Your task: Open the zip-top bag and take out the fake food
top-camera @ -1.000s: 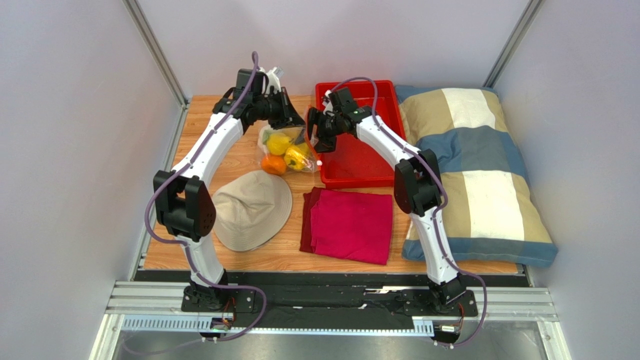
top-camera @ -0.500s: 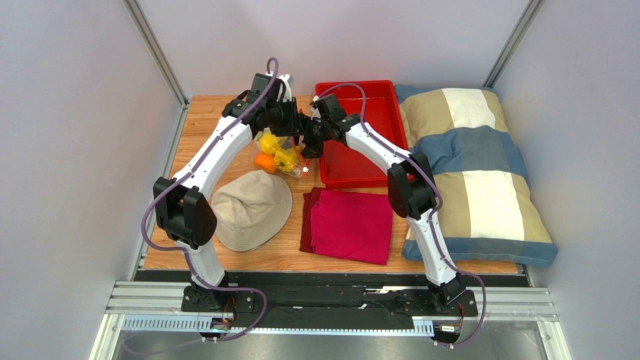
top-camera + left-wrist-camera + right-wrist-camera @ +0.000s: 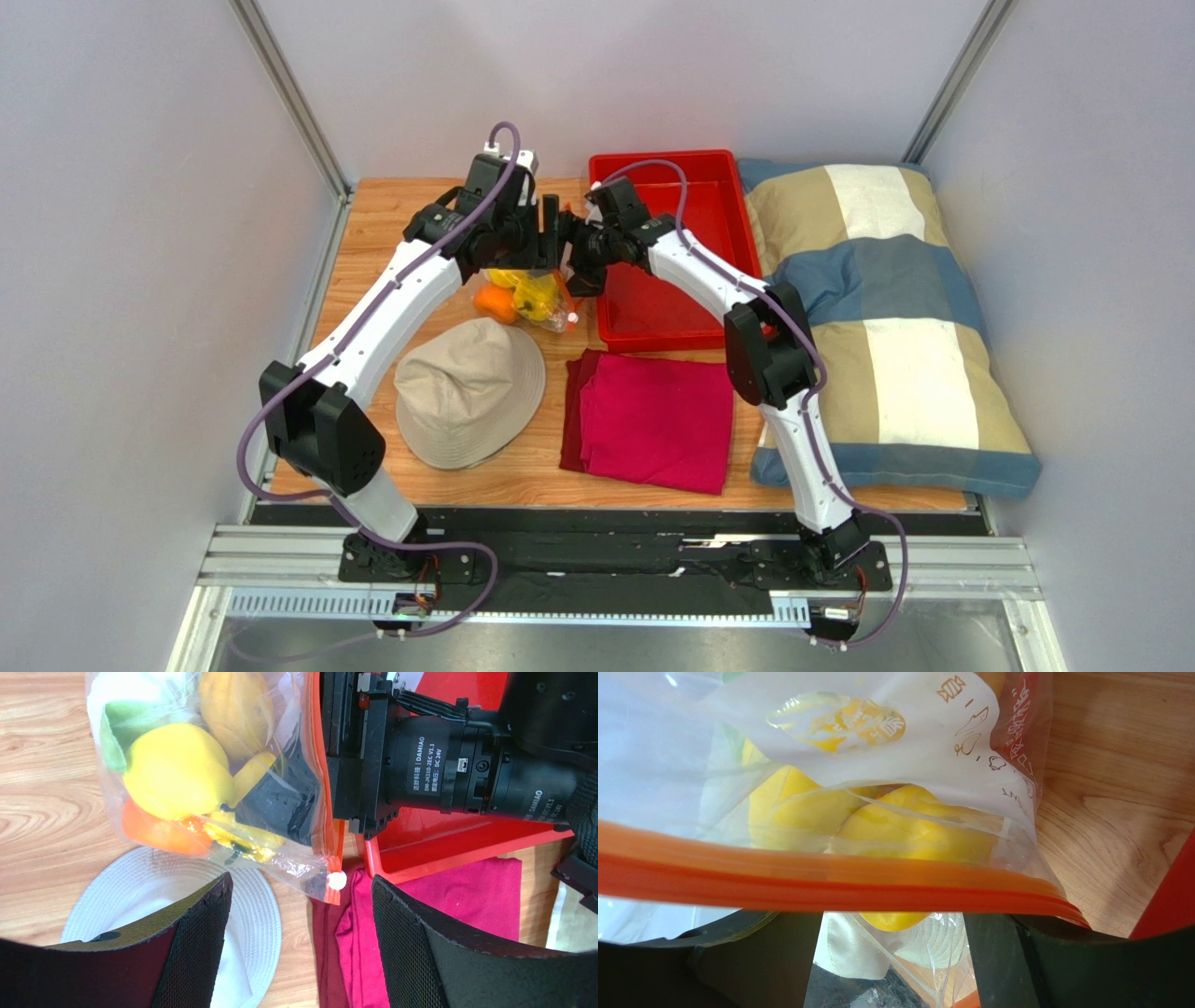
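The zip-top bag (image 3: 295, 742) sits on the wooden table (image 3: 407, 210) between the 2 grippers, just beside the near-left corner of the red tray (image 3: 666, 158) and at the far edge of the beige hat (image 3: 470, 392). Its orange-red zip strip (image 3: 808, 875) faces the tray, with a white slider (image 3: 337, 880) at the near end.

The fake food (image 3: 175, 770) is packed inside: 2 yellow fruits, an orange piece (image 3: 151, 829) low down, a green leaf (image 3: 116, 724) and a smaller yellow piece against the plastic. The right arm reaches across the tray.

The left gripper (image 3: 302, 882) hangs over the bag with its fingers spread and nothing between them. The zip strip lies across both fingers of the right gripper (image 3: 892, 917) and hides their tips. What shows of the fingers stands apart, with bag film in the gap. Whether they pinch the bag cannot be told.

A folded magenta cloth (image 3: 652, 420) lies in front of the tray, beside the hat. A striped pillow (image 3: 884, 329) – blue, tan and cream – runs along the right side. Pale grey walls (image 3: 140, 280) close in the table, and a metal rail (image 3: 603, 560) carries the 2 arm bases.
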`<action>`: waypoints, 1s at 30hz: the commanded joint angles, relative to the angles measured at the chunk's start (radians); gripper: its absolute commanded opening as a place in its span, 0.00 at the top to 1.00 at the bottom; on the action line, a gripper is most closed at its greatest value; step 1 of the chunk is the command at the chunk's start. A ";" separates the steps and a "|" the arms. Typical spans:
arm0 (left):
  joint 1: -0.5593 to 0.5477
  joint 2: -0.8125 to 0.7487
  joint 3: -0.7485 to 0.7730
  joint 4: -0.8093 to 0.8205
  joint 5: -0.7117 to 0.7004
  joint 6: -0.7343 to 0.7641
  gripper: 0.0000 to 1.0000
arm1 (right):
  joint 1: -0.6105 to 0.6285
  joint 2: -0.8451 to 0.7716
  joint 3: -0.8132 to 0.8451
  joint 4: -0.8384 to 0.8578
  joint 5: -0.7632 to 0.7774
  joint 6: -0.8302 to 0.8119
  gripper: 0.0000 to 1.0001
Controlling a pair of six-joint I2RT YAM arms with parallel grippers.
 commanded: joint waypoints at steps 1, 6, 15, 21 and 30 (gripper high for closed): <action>-0.001 0.029 0.038 0.047 0.014 -0.009 0.24 | 0.009 -0.064 -0.001 0.048 -0.027 0.018 0.27; 0.000 0.097 0.113 0.021 0.006 0.008 0.36 | 0.015 -0.065 -0.012 0.056 -0.033 0.021 0.28; 0.031 0.149 0.136 -0.010 0.037 0.017 0.67 | 0.016 -0.070 -0.009 0.060 -0.039 0.024 0.28; 0.053 0.120 0.118 0.015 0.095 0.035 1.00 | 0.016 -0.067 -0.019 0.065 -0.047 0.021 0.28; 0.066 0.040 0.064 0.119 0.213 0.003 1.00 | 0.015 -0.071 -0.024 0.102 -0.064 0.025 0.18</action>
